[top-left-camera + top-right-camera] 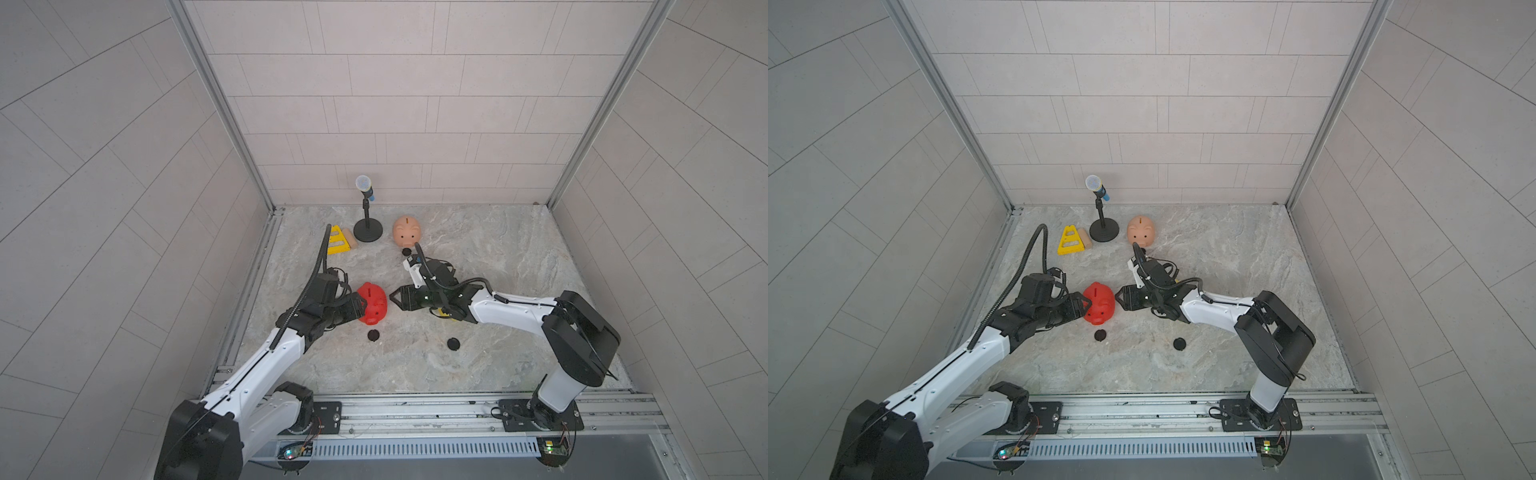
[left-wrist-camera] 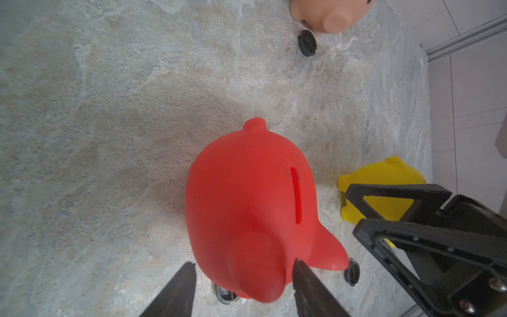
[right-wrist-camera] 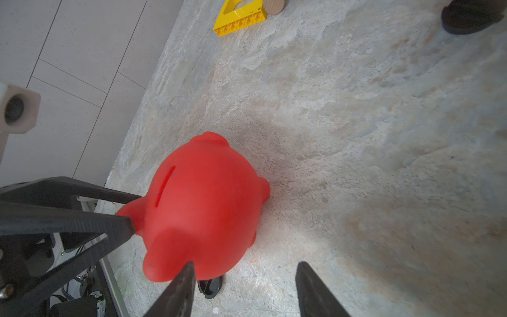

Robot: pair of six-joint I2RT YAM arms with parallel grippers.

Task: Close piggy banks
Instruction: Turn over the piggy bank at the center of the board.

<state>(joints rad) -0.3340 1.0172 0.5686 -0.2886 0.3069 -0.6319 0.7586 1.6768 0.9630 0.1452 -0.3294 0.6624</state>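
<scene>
Black fingertips [image 2: 300, 274] of the left end effector [image 2: 244, 267] sit closest to the lens in the left wrist view. Its jaws are apart, straddling a rounded bulge at 1 end of the red piggy bank [image 2: 247, 205]. 1 fingertip touches the pig and the other lies just beside it, so no firm clamp shows.

That red piggy bank rests on the marble-look worktop [image 1: 498, 332] with its coin slot up. On its opposite side the right end effector [image 3: 245, 266] hovers just beside it, jaws apart with nothing between them.

1 black plug [image 1: 373, 335] lies just in front of the red piggy bank, and a 2nd plug [image 1: 453, 343] lies near it on the right arm's side. The yellow piggy bank [image 2: 384, 175] sits beyond the right end effector, mostly hidden under that arm in both top views.

Farther behind the red piggy bank stands the peach-pink piggy bank [image 1: 407, 232], with a 3rd plug [image 1: 406, 252] just beside its snout. A microphone stand [image 1: 368, 230], a yellow triangular frame [image 1: 337, 243] and a wooden block [image 1: 352, 241] stand near the back wall.
</scene>
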